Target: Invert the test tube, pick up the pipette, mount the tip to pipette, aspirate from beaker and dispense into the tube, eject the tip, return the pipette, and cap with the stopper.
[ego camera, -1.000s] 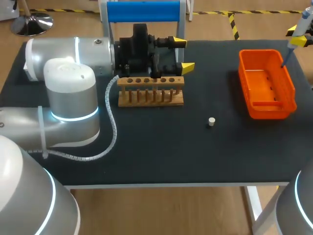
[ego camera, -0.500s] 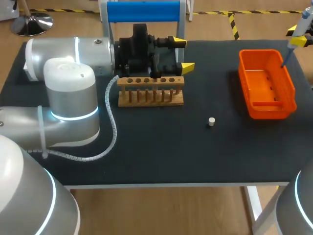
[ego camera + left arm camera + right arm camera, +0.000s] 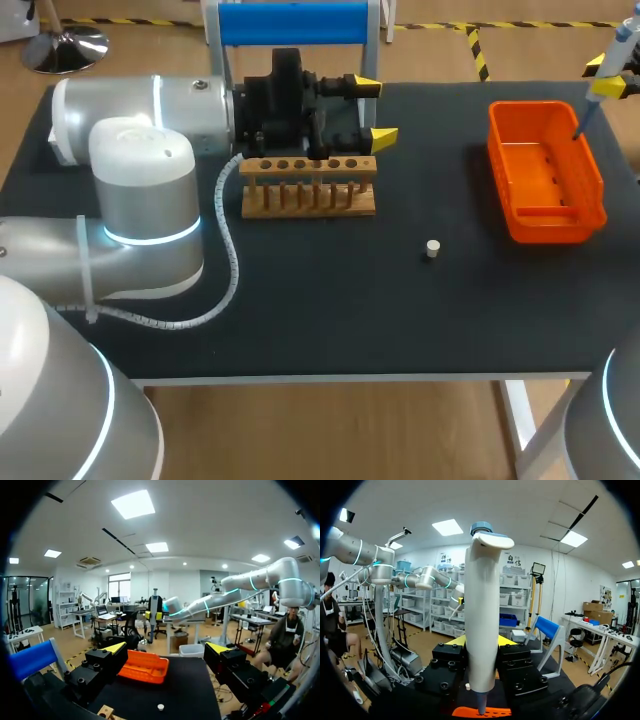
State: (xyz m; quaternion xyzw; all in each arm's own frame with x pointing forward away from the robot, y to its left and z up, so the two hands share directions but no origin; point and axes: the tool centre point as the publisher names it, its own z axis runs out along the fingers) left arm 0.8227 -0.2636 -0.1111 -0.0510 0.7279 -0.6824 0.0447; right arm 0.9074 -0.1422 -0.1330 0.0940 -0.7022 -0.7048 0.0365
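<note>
Right wrist view: pipette above orange bin
My right gripper pinches the pipette; left gripper gapes wide behind the wooden rack.

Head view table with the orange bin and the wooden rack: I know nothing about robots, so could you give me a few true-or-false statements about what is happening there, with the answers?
1. The right gripper is shut on the pipette. True.
2. The small white stopper lies inside the orange bin. False: it sits on the black table, apart from the bin.
3. The left gripper holds a test tube. False: its fingers are open with nothing between them.
4. The wooden rack stands close beside the left gripper. True.
5. The pipette's lower end is over the orange bin. True.
</note>
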